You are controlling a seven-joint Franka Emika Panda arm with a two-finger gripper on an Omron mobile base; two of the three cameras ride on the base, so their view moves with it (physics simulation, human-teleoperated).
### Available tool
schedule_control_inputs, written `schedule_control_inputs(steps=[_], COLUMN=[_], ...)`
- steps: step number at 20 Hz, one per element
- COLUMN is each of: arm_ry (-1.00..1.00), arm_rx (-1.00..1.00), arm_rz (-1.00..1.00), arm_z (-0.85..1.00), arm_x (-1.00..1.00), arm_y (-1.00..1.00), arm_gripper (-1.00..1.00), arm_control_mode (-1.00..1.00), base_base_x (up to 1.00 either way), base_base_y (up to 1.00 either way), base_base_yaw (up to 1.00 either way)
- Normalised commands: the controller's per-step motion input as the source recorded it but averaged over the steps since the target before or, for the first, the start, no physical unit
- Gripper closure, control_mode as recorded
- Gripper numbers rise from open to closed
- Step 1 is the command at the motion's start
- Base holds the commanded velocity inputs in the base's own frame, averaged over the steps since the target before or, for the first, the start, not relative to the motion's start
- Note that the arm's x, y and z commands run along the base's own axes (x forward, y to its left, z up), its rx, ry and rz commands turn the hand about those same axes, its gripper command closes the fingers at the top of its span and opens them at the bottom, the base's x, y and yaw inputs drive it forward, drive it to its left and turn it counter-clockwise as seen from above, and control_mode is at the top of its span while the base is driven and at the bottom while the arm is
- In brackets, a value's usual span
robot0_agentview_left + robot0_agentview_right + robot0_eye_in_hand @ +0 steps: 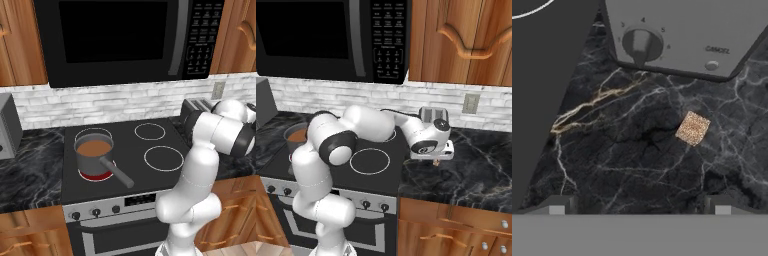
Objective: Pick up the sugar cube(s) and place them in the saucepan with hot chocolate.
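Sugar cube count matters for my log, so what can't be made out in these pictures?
- Other sugar cubes: the hand view shows one cube on the counter; the picture's edges cut off the rest.
- Pincer: its tips show apart; the grey band cuts them off.
- Toaster: its front face alone, cropped by the top edge.
- Saucepan, right base view: mostly behind the arm.

saucepan (94, 159) on front-left burner of stove (125, 155), handle toward front-right | hot chocolate (93, 148) in saucepan | toaster (687, 35) on desk (637, 150) right of stove | sugar cube (692, 128) on desk just before toaster | end effector (435, 161) above desk near toaster
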Motion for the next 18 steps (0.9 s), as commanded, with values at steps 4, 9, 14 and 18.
schedule_control_inputs(steps=[4,9,14,18], arm_ry=[0.0,0.0,0.0,0.0], arm_rx=[-0.09,-0.01,0.0,0.0], arm_rz=[0.13,0.1,0.0,0.0], arm_z=[0.0,-0.01,-0.07,-0.03], arm_x=[0.02,0.09,0.16,0.19], arm_y=[0.0,-0.02,-0.11,-0.16], arm_gripper=[-1.0,-1.0,-1.0,-1.0], arm_control_mode=[-1.0,-1.0,-1.0,-1.0], base_base_x=[0.0,0.0,0.0,0.0], base_base_y=[0.0,0.0,0.0,0.0], base_base_yaw=[0.0,0.0,0.0,0.0])
